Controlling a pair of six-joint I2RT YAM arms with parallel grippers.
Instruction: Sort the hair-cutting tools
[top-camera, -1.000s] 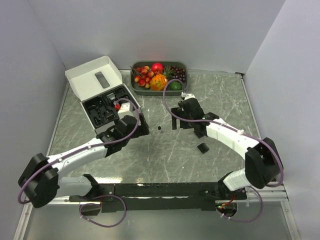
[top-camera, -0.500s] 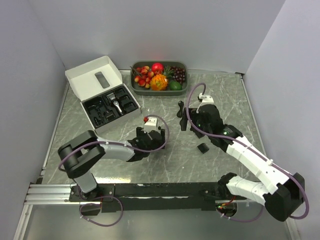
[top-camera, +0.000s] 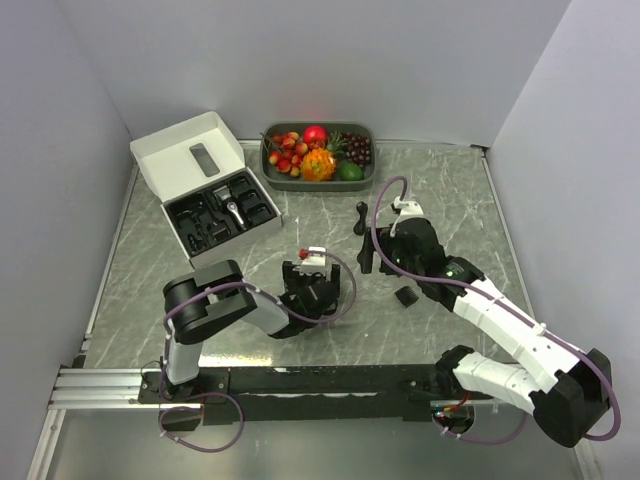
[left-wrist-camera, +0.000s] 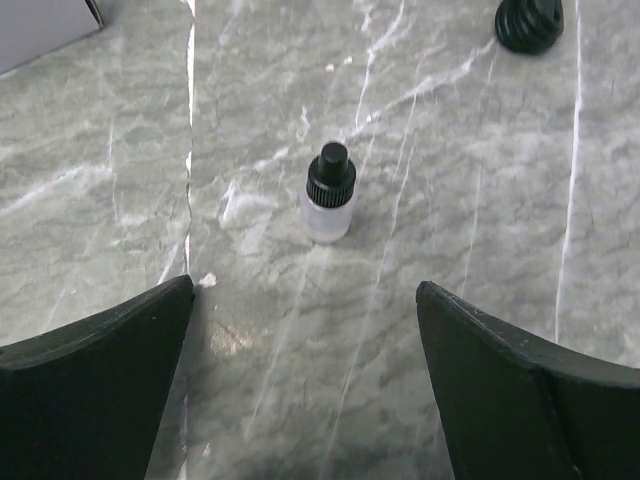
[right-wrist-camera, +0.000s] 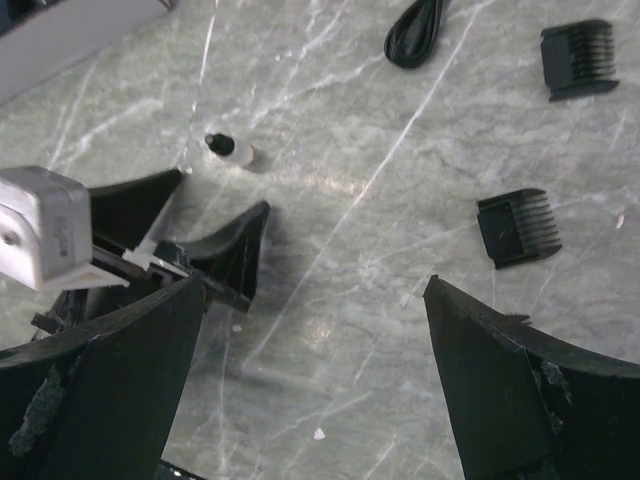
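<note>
Right pincer (right-wrist-camera: 312, 300) gapes wide — comb guard (right-wrist-camera: 519, 228) near it, perhaps a bottle (right-wrist-camera: 230, 149) beyond.

A black comb guard (right-wrist-camera: 519, 228) lies flat on the marble table (right-wrist-camera: 350, 320). A second guard (right-wrist-camera: 578, 60) lies apart from it. A black pear-shaped piece (right-wrist-camera: 414, 42) lies nearby. A small clear bottle (left-wrist-camera: 329, 195) has a black cap. The slim black-and-silver clipper (top-camera: 232, 210) lies inside the open box (top-camera: 185, 160).
</note>
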